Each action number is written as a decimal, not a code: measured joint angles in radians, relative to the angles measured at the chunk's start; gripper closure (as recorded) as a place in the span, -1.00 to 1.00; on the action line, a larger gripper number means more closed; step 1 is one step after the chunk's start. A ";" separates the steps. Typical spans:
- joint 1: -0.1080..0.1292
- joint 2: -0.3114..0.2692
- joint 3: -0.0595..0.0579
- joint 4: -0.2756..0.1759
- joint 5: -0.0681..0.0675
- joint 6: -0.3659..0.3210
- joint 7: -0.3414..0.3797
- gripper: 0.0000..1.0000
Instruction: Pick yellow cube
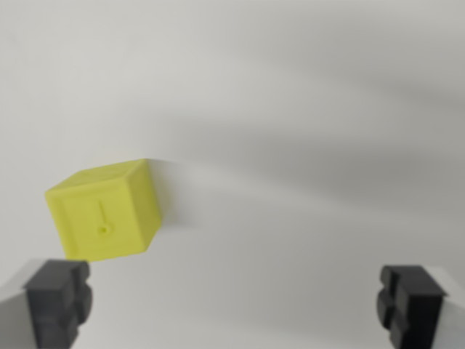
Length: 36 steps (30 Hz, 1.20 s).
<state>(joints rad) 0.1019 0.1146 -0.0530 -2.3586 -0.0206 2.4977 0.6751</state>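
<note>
Gripper (234, 305) jaws stood wide apart and empty at the frame's lower corners. Small yellow plastic cube (105, 211) sat left of centre on the white surface (305, 109), above the left finger (58, 302). It appeared light, rigid and smooth; grasp across opposite flat faces.

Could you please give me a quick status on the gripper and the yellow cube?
Gripper open, jaws wide, holding nothing. Yellow cube on the white surface, off-centre toward the wrist view's left, near one jaw. Nothing in the way.
</note>
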 joint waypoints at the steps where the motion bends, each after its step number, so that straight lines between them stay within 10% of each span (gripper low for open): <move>1: 0.003 0.003 0.000 -0.004 0.001 0.007 -0.002 -1.00; 36: 0.125 0.148 0.001 -0.106 0.039 0.236 -0.069 -1.00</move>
<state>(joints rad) 0.2271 0.2623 -0.0522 -2.4650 0.0188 2.7332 0.6061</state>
